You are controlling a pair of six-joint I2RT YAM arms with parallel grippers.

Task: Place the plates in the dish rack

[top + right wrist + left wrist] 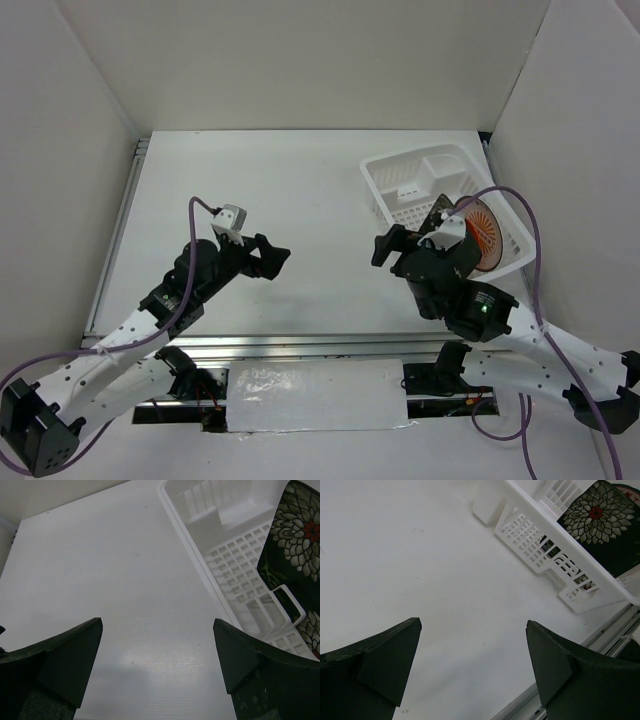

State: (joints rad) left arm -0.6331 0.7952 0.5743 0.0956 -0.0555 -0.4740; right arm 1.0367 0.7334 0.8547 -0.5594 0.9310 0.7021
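Note:
The white dish rack (425,180) stands at the back right of the table. In it a round plate with an orange sunburst (485,236) leans upright at the near end. A dark square plate with white flowers (441,214) stands just to the left of it, partly hidden by my right arm. My right gripper (388,245) hovers open and empty just left of the rack. My left gripper (277,255) hangs open and empty over bare table at centre left. The left wrist view shows the rack (530,535) and floral plate (597,515) beyond its gripper (474,624); the right wrist view shows the same rack (220,545) and plate (300,535) beside its gripper (158,622).
White walls close in the table on the left, back and right. A metal rail (300,342) runs along the near edge, with a foil-wrapped pad (315,395) below it. The rack's small partitioned compartment (405,175) is at its far left end.

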